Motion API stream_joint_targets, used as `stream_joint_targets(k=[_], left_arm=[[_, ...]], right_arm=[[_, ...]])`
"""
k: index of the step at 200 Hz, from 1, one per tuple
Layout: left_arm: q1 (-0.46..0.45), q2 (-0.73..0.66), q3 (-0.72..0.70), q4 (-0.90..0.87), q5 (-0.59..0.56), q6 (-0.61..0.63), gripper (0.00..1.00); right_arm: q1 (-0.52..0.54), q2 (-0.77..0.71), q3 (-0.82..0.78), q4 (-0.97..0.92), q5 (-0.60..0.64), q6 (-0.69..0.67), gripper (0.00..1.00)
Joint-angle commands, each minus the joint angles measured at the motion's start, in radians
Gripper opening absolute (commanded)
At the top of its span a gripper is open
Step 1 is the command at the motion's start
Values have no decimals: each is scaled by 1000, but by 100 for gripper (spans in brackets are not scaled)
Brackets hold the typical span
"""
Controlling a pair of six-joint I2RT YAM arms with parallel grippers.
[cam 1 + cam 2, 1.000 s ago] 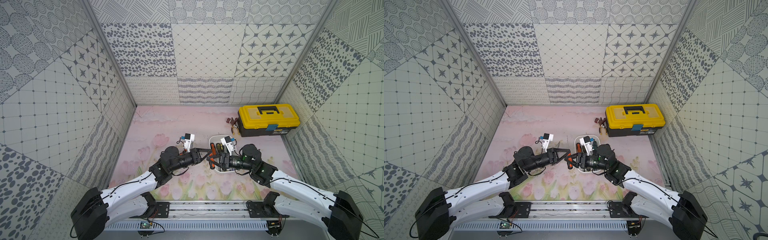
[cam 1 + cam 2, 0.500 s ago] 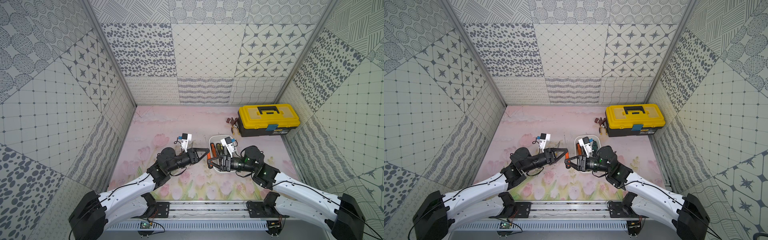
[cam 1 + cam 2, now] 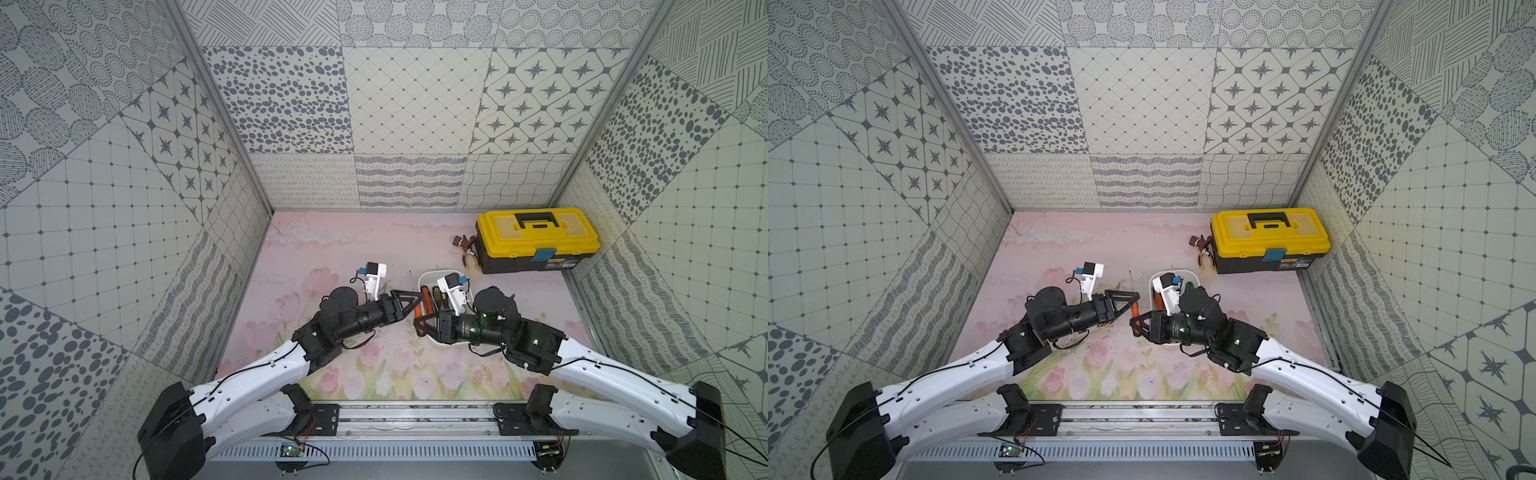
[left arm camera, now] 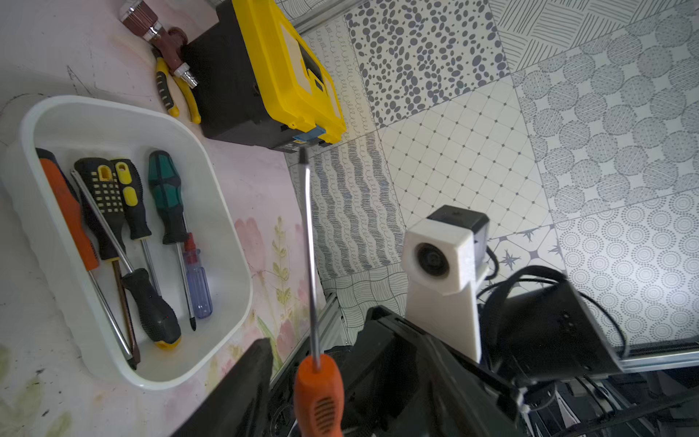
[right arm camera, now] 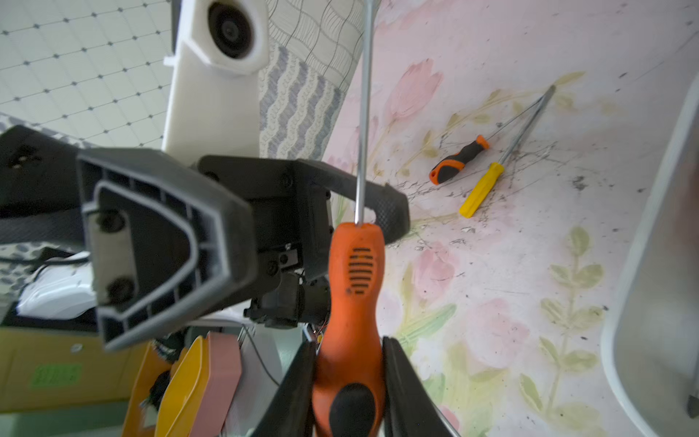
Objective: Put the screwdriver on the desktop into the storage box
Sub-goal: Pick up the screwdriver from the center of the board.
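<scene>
Left gripper (image 3: 417,303) is now spreading clear of the orange screwdriver (image 5: 353,287), while right gripper (image 5: 350,342) is pinching its handle, holding it beside the storage box (image 4: 113,128).

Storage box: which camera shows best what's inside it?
Left wrist: the whole box lies open to view, screwdrivers inside. In both top views the right arm covers most of it. The right wrist catches only its rim.

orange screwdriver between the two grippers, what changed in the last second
The right gripper closed on the orange screwdriver at its handle, then the left gripper opened and let it go: a handover from left to right, near the storage box. The storage box and the yellow toolbox stayed put.
</scene>
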Motion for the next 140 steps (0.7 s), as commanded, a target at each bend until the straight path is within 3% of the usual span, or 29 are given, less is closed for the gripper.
stream_joint_targets(k=[1,29,49,101,140], left_arm=[[-39,35,66,-232,-98,138,65],[-47,81,114,-298,-92,164,54],[-48,95,127,-325,-86,165,39],[-50,118,107,-282,-43,131,29],[-50,140,107,-260,-19,121,32]], right_arm=[[60,84,100,-250,292,-80,0],[102,129,133,-278,379,-73,0],[106,123,142,-279,392,-80,0],[108,117,144,-265,368,-90,0],[108,101,132,-234,338,-91,0]])
